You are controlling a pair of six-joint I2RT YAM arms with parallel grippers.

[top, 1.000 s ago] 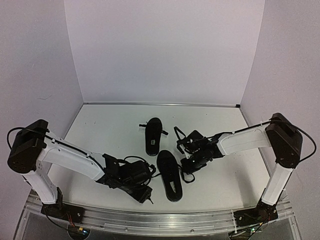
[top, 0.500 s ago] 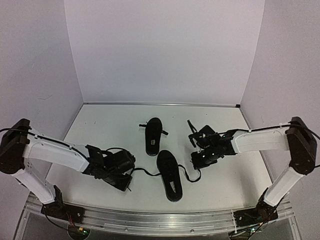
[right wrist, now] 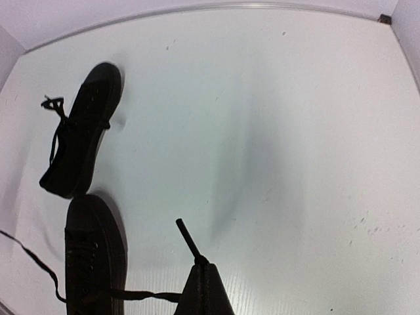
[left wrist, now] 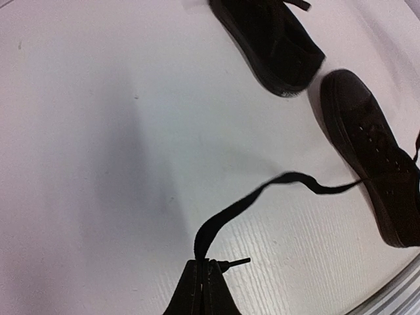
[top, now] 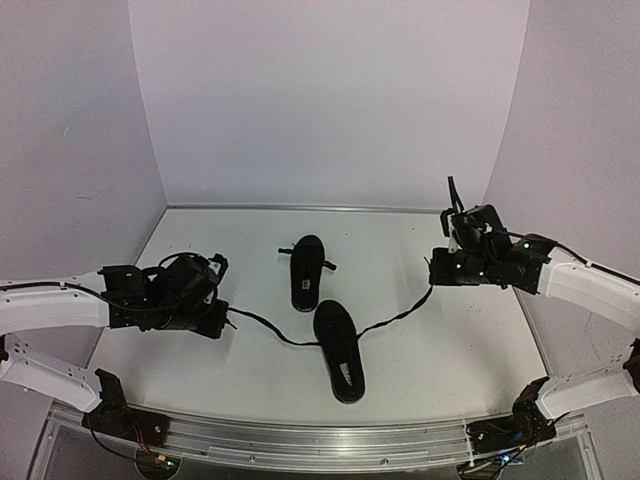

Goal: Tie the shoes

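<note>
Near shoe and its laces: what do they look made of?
Near shoe: matte black upper with no shine and punched eyelet holes, probably canvas or similar fabric; sole material unclear. Laces: thin, flat, limp black strips that twist and drape, likely woven textile.

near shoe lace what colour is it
The lace is black, matching the near shoe; it shows best in the left wrist view, against the white table.
</note>
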